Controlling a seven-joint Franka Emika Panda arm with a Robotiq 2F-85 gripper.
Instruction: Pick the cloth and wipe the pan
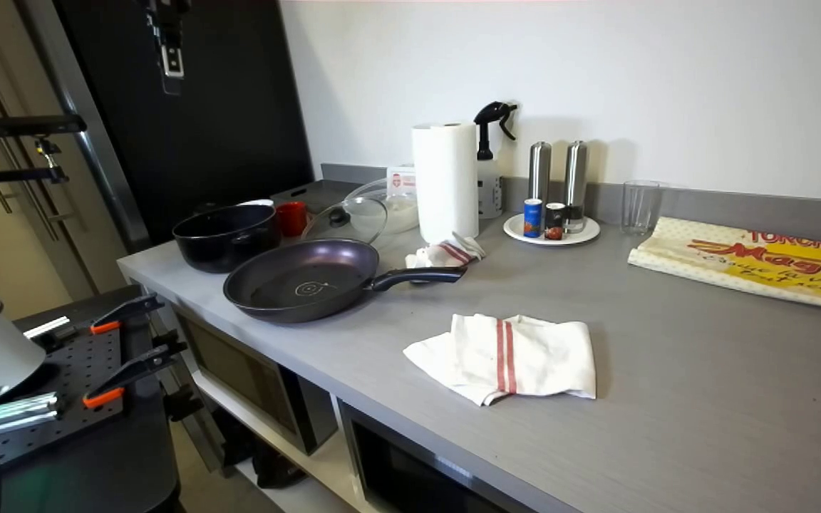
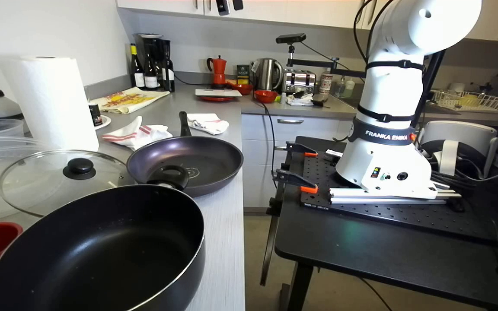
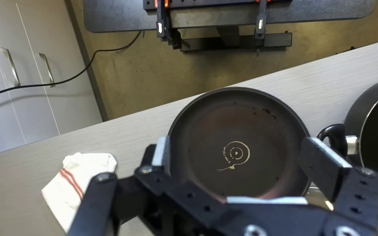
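Your gripper (image 3: 238,153) hung with jaws wide apart, apparently above the pan (image 3: 241,127) right of centre in the wrist view, while a striped cloth (image 3: 89,165) lay at lower left.

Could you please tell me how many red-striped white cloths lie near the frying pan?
2: in an exterior view, a crumpled cloth by the paper towel roll, and a loosely folded cloth nearer the camera. Others could be hidden.
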